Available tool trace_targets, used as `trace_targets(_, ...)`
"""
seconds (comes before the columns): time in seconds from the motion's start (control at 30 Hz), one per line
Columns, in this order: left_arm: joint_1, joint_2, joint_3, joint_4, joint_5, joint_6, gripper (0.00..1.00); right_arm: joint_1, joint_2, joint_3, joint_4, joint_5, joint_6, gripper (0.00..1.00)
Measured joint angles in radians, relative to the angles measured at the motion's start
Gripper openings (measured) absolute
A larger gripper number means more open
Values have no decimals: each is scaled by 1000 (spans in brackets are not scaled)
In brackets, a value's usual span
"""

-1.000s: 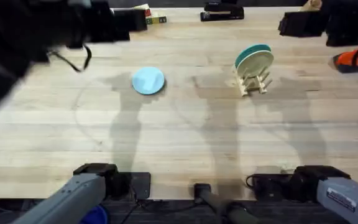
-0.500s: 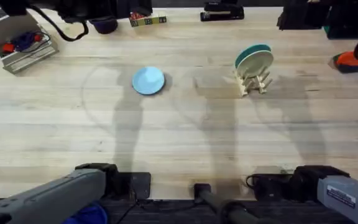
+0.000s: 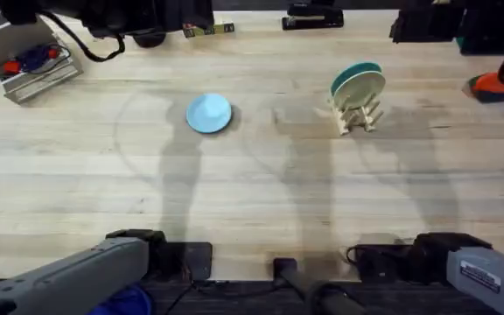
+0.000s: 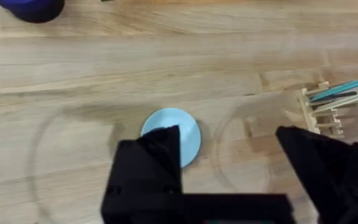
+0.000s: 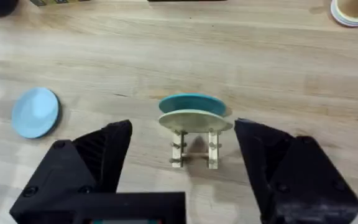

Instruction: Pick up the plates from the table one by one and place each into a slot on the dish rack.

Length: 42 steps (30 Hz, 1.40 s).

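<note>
Blue plate (image 3: 208, 113) lies flat on my counter (image 3: 252, 201), well apart from the rack (image 3: 358, 116); both tools (image 4: 229, 168) (image 5: 182, 162) gape wide, empty.

A light blue plate (image 3: 208, 113) lies flat on the desk (image 3: 252, 192), left of centre; cream plate (image 3: 358, 87) and teal plate (image 3: 357, 70) stand upright in the dish rack (image 3: 357, 118), upper right.

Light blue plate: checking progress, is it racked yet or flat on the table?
Flat on the table: light blue plate lies apart from the dish rack.

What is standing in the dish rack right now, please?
The dish rack holds two upright plates: the cream plate in front, the teal plate behind it, largely covered.
</note>
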Motion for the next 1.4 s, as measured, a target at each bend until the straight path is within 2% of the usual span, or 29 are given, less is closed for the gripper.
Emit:
trace_targets(0.07, 0, 0, 0, -2, -14, -1, 862, 0, 0, 0, 0, 0, 0, 994)
trace_targets(0.13, 0, 0, 0, -5, -22, -3, 724, 0, 0, 0, -1, 0, 0, 994)
trace_targets(0.3, 0, 0, 0, -9, -40, -3, 209, 0, 0, 0, -1, 0, 0, 995)
trace_targets(0.37, 0, 0, 0, -18, -42, -3, 73, 0, 0, 0, -1, 0, 0, 995)
trace_targets(0.4, 0, 0, 0, -22, -43, -3, 51, 0, 0, 0, -1, 0, 0, 995)
trace_targets(0.6, 7, 0, 0, -27, -44, -3, 42, 0, 0, 0, -1, 0, 0, 995)
trace_targets(0.77, 54, 0, 0, -58, -32, -3, 42, 0, 0, 0, -1, 0, 0, 993)
trace_targets(1.0, 123, 15, 0, -84, 95, 29, 40, 0, 0, 0, -1, 0, 0, 995)
trace_targets(1.17, 134, 74, 0, -125, 194, 81, 40, 0, 0, 0, -2, 0, 0, 994)
trace_targets(1.4, 151, 144, 0, -126, 261, 142, 39, 0, 0, 0, -2, 0, 0, 994)
